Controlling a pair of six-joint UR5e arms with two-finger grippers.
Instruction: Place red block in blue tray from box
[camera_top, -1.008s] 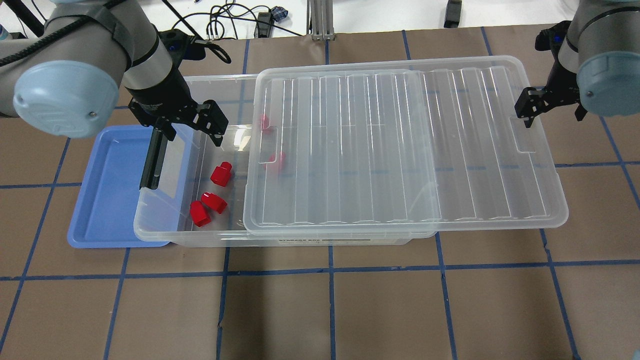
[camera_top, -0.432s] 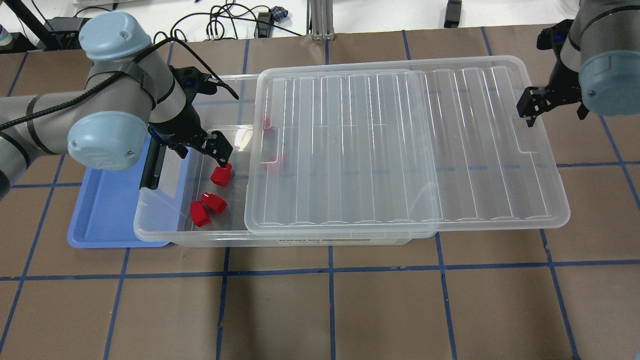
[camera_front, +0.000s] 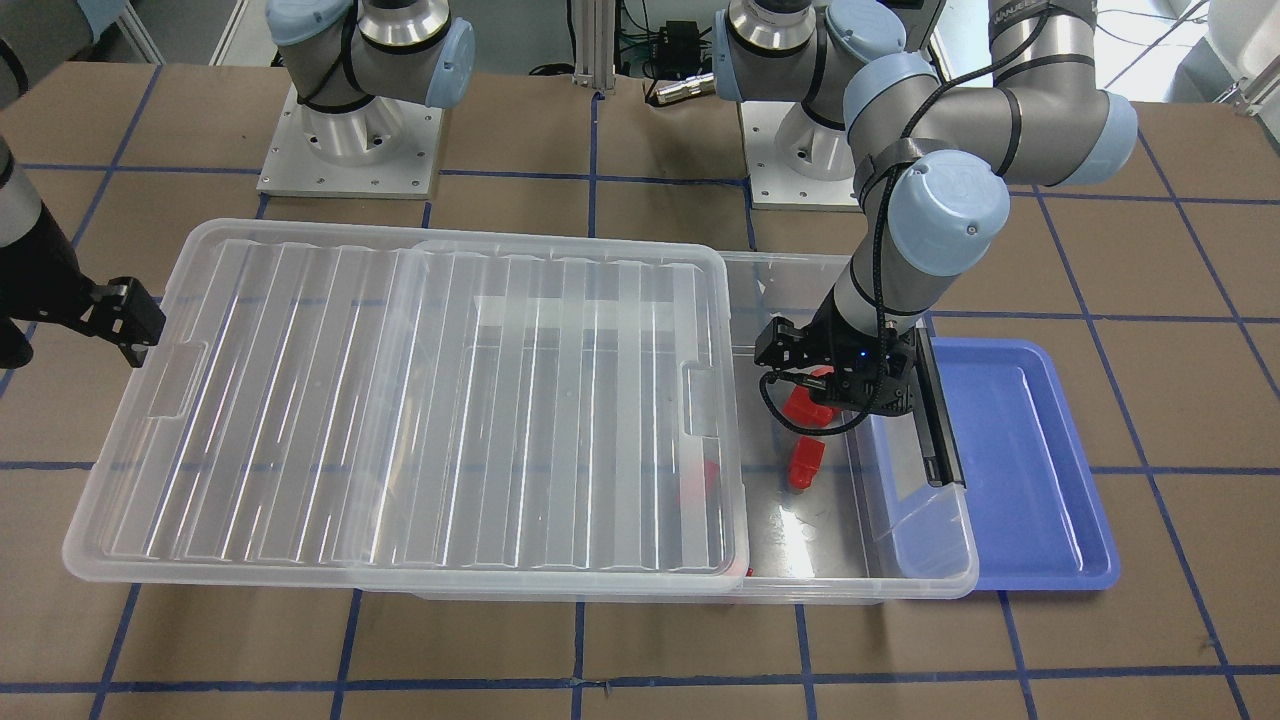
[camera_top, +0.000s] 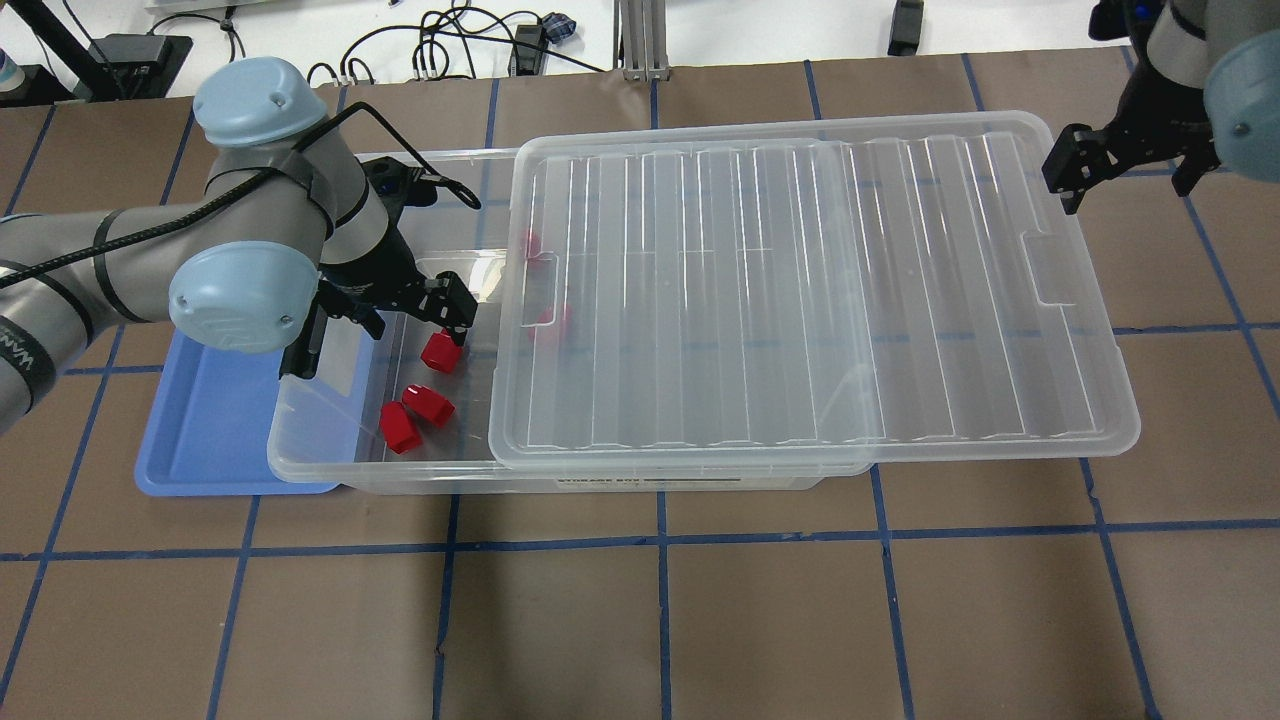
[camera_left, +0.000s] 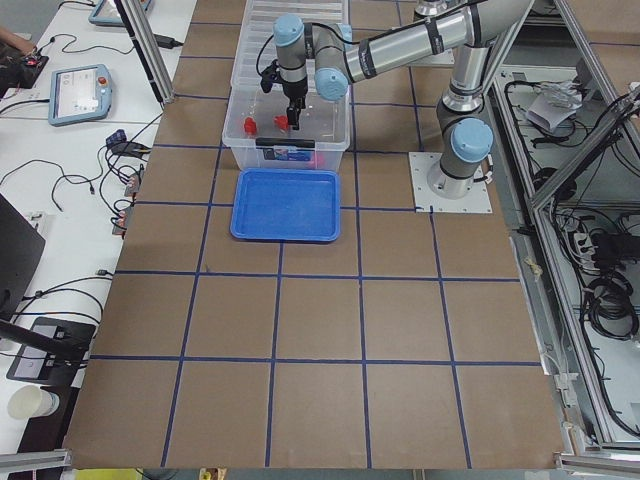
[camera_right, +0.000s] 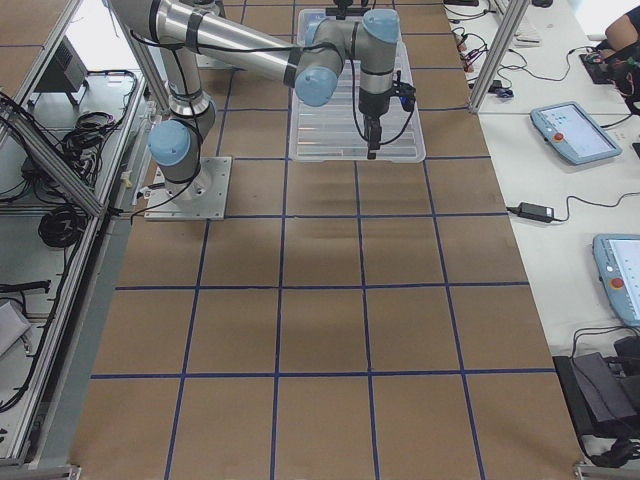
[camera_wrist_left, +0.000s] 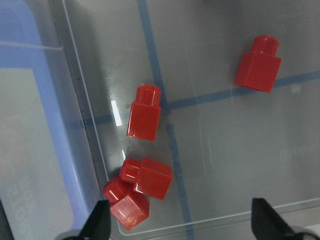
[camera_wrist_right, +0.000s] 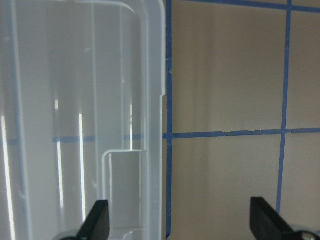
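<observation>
With the lid (camera_top: 800, 290) slid aside, the left end effector (camera_top: 412, 318) hangs wide open above the box (camera_top: 320, 445), well over a red block (camera_top: 441, 352), and looks ready to grab it.

The counter (camera_top: 770, 620) is covered in brown sheeting, and blue tape lines (camera_top: 660, 540) divide it into squares. Along the counter's long edge stands a white desk (camera_left: 70, 140) with a teach pendant (camera_left: 82, 93) and loose black cables (camera_left: 128, 180). An aluminium post (camera_left: 143, 50) rises at the counter's edge. The light is bright and even.
</observation>
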